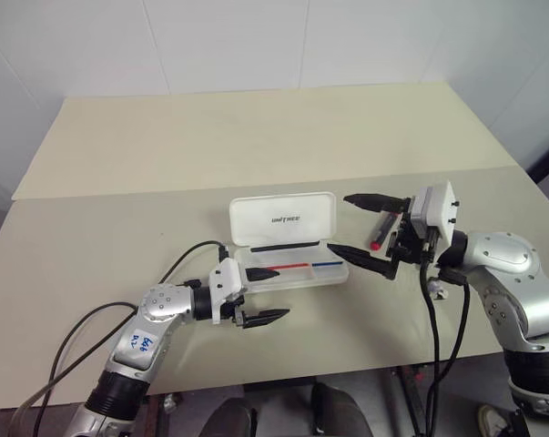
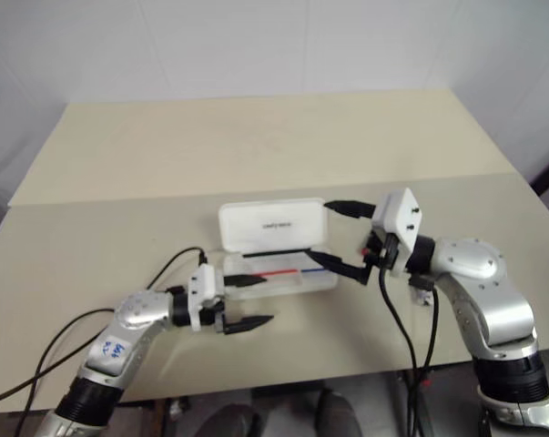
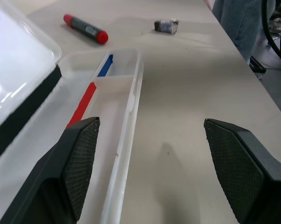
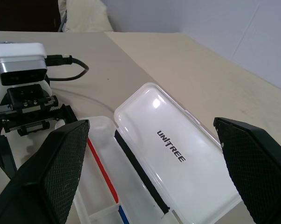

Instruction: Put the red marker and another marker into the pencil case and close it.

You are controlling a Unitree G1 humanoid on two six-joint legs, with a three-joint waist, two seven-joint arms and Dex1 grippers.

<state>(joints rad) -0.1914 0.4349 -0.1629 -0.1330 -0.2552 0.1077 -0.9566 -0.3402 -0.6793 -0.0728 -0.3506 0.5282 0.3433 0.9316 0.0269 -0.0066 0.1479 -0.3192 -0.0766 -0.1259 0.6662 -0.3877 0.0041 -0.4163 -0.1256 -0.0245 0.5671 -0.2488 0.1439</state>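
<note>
The white pencil case [image 1: 283, 218] lies open mid-table, its lettered lid [image 4: 177, 154] tilted back and its tray [image 1: 297, 273] holding a thin red stick [image 3: 82, 105] and a thin blue stick [image 3: 106, 64]. To the right of the case, the red marker [image 3: 85, 29] lies on the table, partly behind my right gripper [image 1: 340, 223]. That gripper hovers open and empty at the case's right end. At the tray's front left, my left gripper [image 1: 263, 295] is open and empty, one finger over the tray, the other over the table. Another marker is out of view.
A small grey object [image 3: 166, 25] lies on the table to the right of the red marker, nearer the front edge. A black cable [image 1: 178, 264] runs across the table to my left wrist. The table's front edge is close behind both arms. A seam [image 1: 165, 189] crosses the tabletop behind the case.
</note>
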